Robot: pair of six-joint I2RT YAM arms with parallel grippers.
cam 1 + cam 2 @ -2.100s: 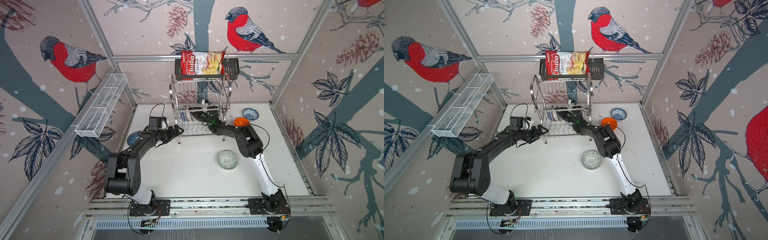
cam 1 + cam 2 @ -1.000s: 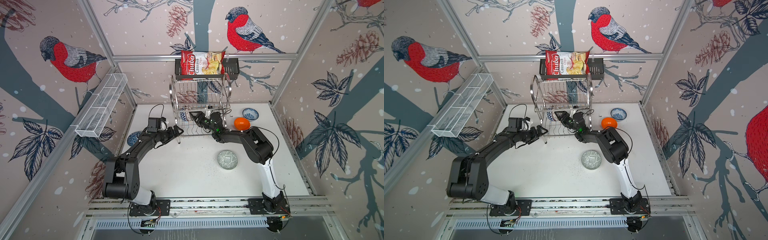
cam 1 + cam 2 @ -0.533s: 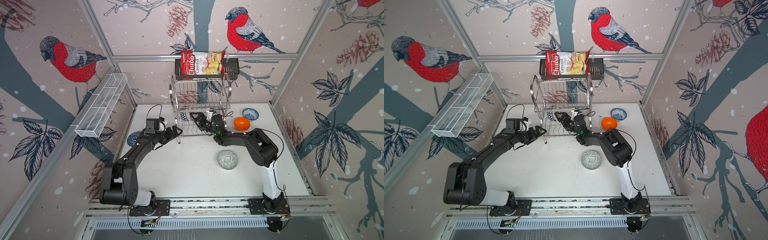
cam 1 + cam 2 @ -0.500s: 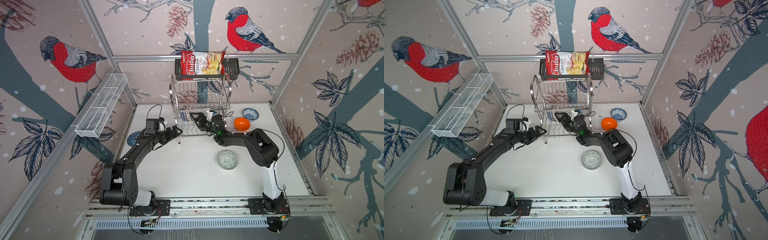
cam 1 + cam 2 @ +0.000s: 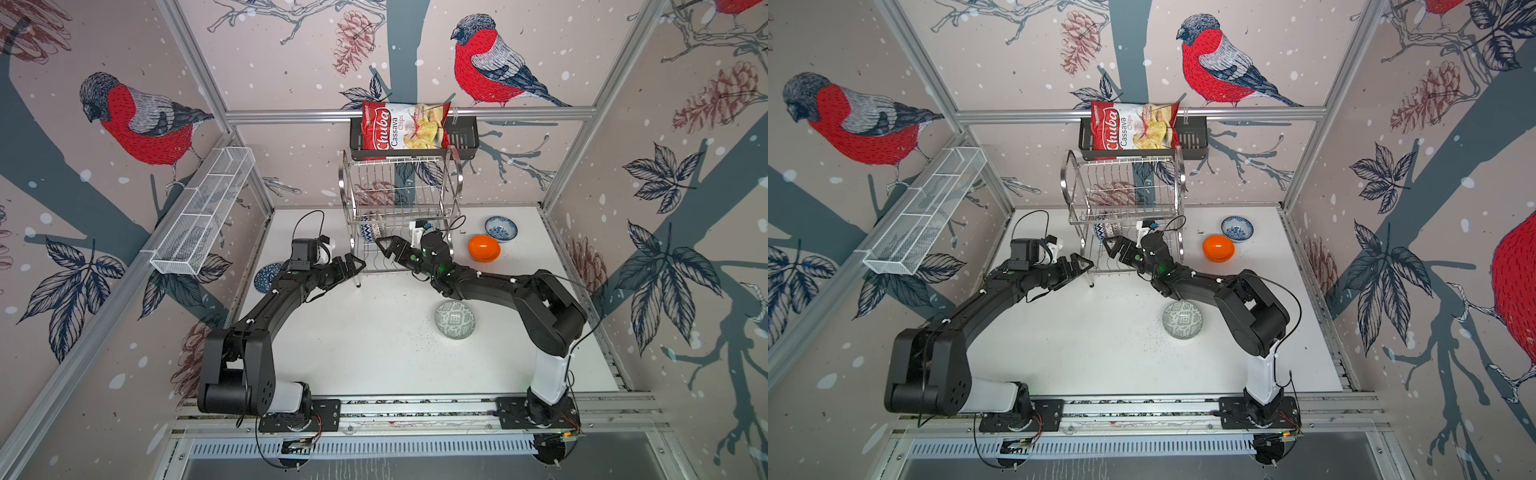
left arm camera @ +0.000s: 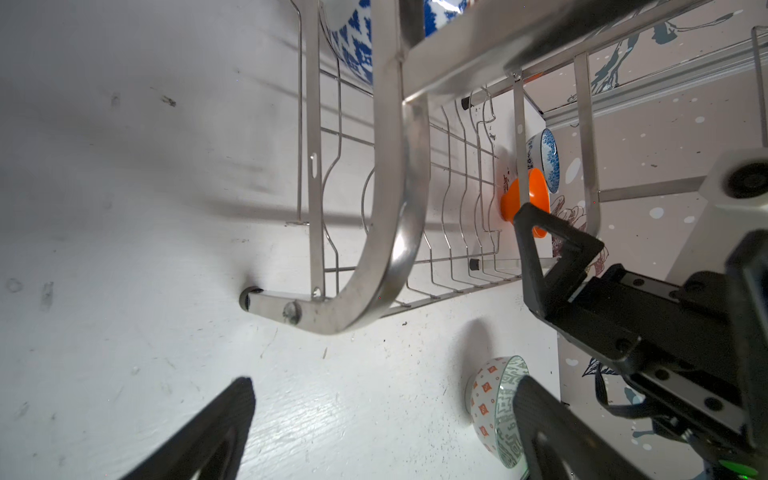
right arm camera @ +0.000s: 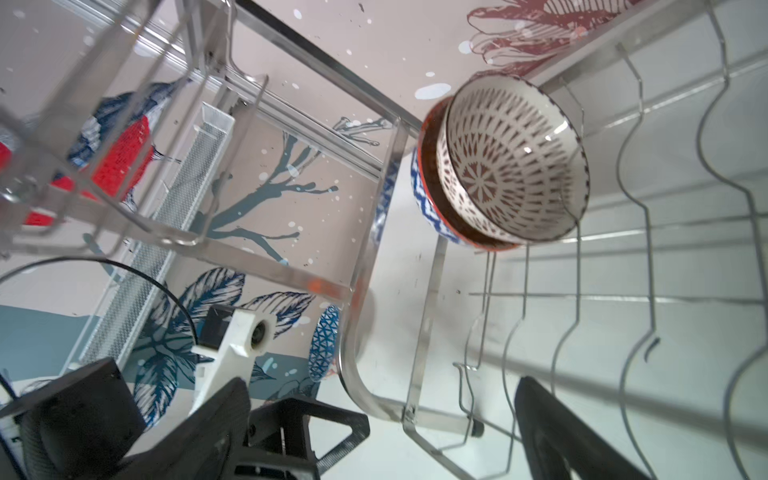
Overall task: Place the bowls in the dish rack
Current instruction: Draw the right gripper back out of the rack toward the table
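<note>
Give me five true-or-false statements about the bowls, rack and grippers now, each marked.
1. The right gripper is open and empty. True.
2. The orange bowl sits in the dish rack. False: it stands on the table, right of the rack.
3. Two nested bowls sit in the rack's lower tier. True.
4. The left gripper is shut on the grey-green bowl. False: it is open and empty near the rack's front foot; that bowl lies on the table.
5. The rack's upper tier holds a bowl. False: no bowl shows there.
</note>
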